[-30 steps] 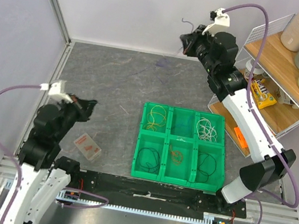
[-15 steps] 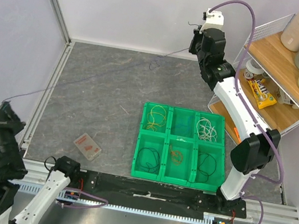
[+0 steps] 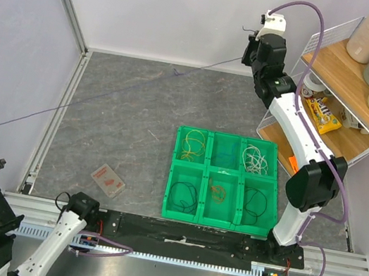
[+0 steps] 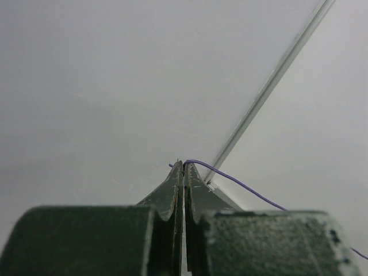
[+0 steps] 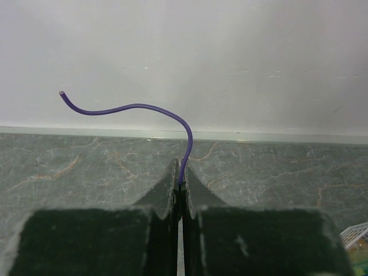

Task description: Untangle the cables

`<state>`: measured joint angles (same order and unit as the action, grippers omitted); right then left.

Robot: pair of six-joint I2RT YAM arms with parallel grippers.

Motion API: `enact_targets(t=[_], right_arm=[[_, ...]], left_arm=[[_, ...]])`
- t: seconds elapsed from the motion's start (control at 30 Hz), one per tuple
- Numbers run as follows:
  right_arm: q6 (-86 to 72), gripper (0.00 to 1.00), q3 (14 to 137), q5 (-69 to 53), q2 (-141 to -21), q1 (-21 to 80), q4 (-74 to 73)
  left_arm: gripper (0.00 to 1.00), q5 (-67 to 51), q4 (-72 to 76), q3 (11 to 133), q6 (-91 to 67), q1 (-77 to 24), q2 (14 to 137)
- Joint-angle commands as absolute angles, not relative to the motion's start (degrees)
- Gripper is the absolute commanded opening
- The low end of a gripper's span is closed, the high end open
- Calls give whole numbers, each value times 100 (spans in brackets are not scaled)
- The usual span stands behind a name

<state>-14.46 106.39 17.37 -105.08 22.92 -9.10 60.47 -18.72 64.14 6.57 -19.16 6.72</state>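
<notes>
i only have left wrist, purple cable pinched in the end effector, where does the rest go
Observer: Top view: the purple cable runs straight over the table to the right end effector, raised at the far side.
Operator: is that one gripping it
Observer: Yes, the right wrist view shows its fingers shut on the cable, a short tail curling past.
Operator: any knot
Observer: A small dark kink sits nearer that end effector; too small to call a knot.

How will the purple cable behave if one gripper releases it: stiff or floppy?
Probably floppy: the purple cable runs straight only because the left gripper and right gripper hold it taut. Yet slightly springy: its free end past the right gripper arcs up unsupported. Being thin, likely very light.
</notes>
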Motion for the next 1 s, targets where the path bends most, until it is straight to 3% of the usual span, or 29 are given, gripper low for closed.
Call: enact_targets(t=[0.0,0.1,0.23,0.37,0.53,0.67,0.97], right_arm=[[-1380,0,10714,1828,-10547,2136,-694],[-1353,0,10696,1872,-10564,2127,-782],[-1564,0,10460,926,-10468,2136,-835],[-1924,0,10319,-506,-10512,2136,-1071],[-2198,0,10002,-2372,-10503,2723,-1072],[-2512,0,9958,-3092,-10678,3522,-1047],[-4051,0,8105,-3727,-10942,4131,1563]], left_arm=[[2,6398,-1073,6399,1555,-1951,484],[2,6285,-1220,6390,1530,-1977,492],[2,5066,-2642,6539,154,-2021,834],[2,3029,-3664,6373,-1272,-2057,1983],[2,856,-3613,6310,-2231,-2048,3969],[2,247,-3244,6503,-2732,-2039,5052],[2,-412,-2743,5758,-3410,-1943,5704]])
